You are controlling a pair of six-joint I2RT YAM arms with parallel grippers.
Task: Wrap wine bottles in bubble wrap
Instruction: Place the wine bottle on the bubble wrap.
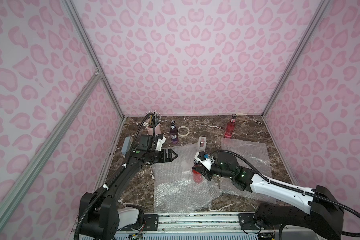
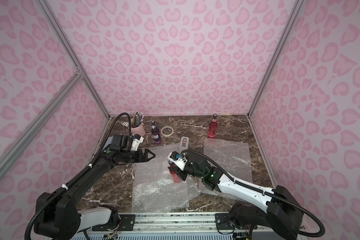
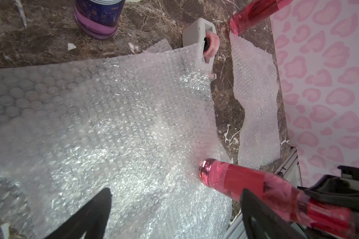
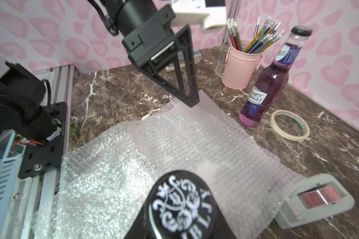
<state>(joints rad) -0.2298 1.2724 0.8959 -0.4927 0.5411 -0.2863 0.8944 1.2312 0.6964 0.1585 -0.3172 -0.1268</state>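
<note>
We found the right pincer (image 1: 198, 170) closed on the upper part of a pink-red bottle (image 1: 196, 177), holding it upright over the right-hand edge of the middle bubble wrap sheet (image 1: 175, 187). Whether its base touched the sheet we could not tell. In the right wrist view the bottle's dark cap (image 4: 182, 204) filled the foreground. The left pincer (image 1: 174, 155) stood wide open and empty, above the far left corner of the same sheet. A second sheet (image 1: 245, 149) lay flat to the right on the tabletop (image 1: 206, 124). The second pink-red bottle (image 1: 230, 127) stood upright at the far edge of that second sheet. The purple bottle (image 1: 174, 133) stood upright just beyond the middle sheet, between a pink cup of pencils (image 4: 239, 68) and a ring of tape (image 4: 289, 137). A tape dispenser (image 1: 202, 143) sat at the far edge of the middle sheet, between the two sheets.
</note>
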